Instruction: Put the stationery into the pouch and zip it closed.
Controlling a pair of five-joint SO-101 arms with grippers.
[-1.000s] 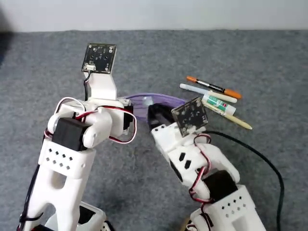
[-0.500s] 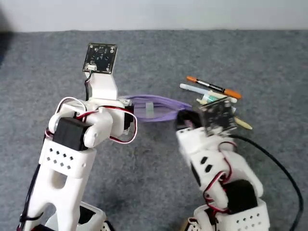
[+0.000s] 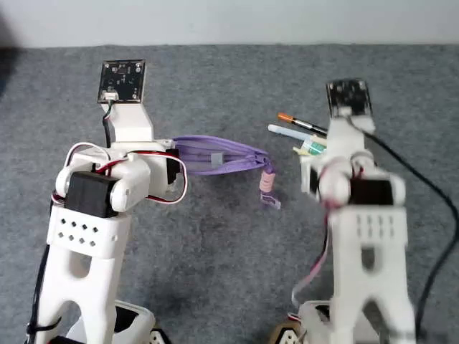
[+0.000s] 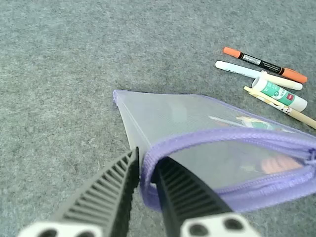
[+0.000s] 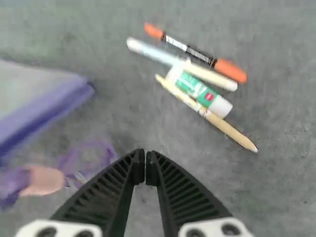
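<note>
The purple see-through pouch (image 4: 197, 128) is held up over the grey carpet with its zipper mouth gaping. My left gripper (image 4: 145, 159) is shut on the pouch's purple rim at one end. In the high view the pouch (image 3: 215, 156) stretches from the left arm toward the middle, its pink zipper charm (image 3: 267, 182) lying loose. The stationery lies in a bunch outside the pouch: an orange marker (image 5: 195, 52), a white pen (image 5: 163, 55), a glue stick (image 5: 200, 93) and a pencil (image 5: 219, 123). My right gripper (image 5: 145, 157) is shut on nothing, just short of the pencil, with the charm (image 5: 42, 180) to one side.
Grey carpet (image 3: 215, 272) covers the whole table and is bare in front of the pouch. The right arm's black cable (image 3: 423, 193) trails along the right side. A pale wall (image 3: 229, 21) runs along the back edge.
The right arm swung right, from the pouch's zipper end to the stationery, and the zipper charm now lies free. The left arm shifted slightly left with the pouch.
</note>
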